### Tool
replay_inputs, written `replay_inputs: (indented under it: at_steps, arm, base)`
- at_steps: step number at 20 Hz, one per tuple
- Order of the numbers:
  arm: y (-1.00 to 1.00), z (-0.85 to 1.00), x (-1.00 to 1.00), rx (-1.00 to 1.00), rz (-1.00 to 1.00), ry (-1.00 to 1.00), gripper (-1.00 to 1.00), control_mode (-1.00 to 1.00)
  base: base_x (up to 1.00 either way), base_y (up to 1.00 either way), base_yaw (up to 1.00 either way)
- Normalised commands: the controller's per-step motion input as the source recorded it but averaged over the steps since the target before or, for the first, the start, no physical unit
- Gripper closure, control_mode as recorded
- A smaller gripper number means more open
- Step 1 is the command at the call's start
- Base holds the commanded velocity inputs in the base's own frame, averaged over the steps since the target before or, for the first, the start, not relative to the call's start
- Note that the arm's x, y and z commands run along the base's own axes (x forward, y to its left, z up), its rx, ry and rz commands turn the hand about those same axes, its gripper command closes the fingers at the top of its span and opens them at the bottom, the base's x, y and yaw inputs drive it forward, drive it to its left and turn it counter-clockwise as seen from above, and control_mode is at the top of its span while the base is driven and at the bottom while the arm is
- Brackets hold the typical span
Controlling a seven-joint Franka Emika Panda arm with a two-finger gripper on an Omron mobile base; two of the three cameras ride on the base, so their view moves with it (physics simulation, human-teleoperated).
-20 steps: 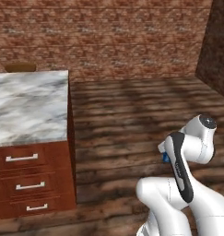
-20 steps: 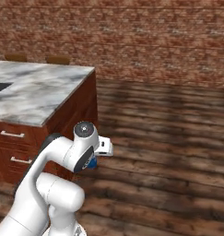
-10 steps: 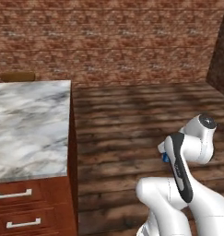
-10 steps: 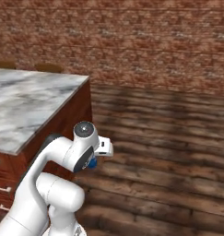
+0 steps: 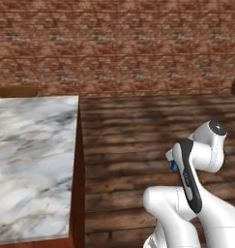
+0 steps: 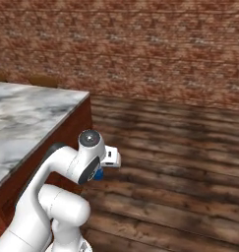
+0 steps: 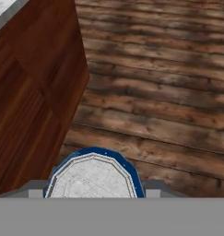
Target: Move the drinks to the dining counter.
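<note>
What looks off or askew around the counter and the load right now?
Nothing stands out. The blue-and-white can sits squarely between the gripper jaws, carried above the plank floor beside the marble counter. No spill or damage is visible.

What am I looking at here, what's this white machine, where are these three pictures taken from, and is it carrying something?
It's a white robot arm on a driving base in a simulated kitchen. Two pictures come from cameras on the base, behind the arm to its left and right. The third looks along its pincer. Beside it stands a marble counter on a red-brown wood base, in front of a brick wall. The pincer is closed on a blue-and-white can, seen from its top, above the plank floor.
</note>
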Motion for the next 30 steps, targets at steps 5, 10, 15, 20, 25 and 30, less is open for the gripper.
replay_inputs:
  at_steps: [5,10,15,20,25,30]
  arm:
    - [0.0,0.0,0.0,0.0,0.0,0.0,1.0,1.0]
    - [0.0,0.0,0.0,0.0,0.0,0.0,1.0,1.0]
    - [0.0,0.0,0.0,0.0,0.0,0.0,1.0,1.0]
    - [0.0,0.0,0.0,0.0,0.0,0.0,1.0,1.0]
    - [0.0,0.0,0.0,0.0,0.0,0.0,1.0,1.0]
    - [0.0,0.0,0.0,0.0,0.0,0.0,1.0,1.0]
  base:
    - [0.69,-0.27,0.1]
    - [0.41,-0.2,0.17]
    - [0.25,-0.15,0.22]
    - [0.29,-0.13,0.24]
    - [0.39,-0.15,0.24]
    - [0.53,-0.19,0.24]
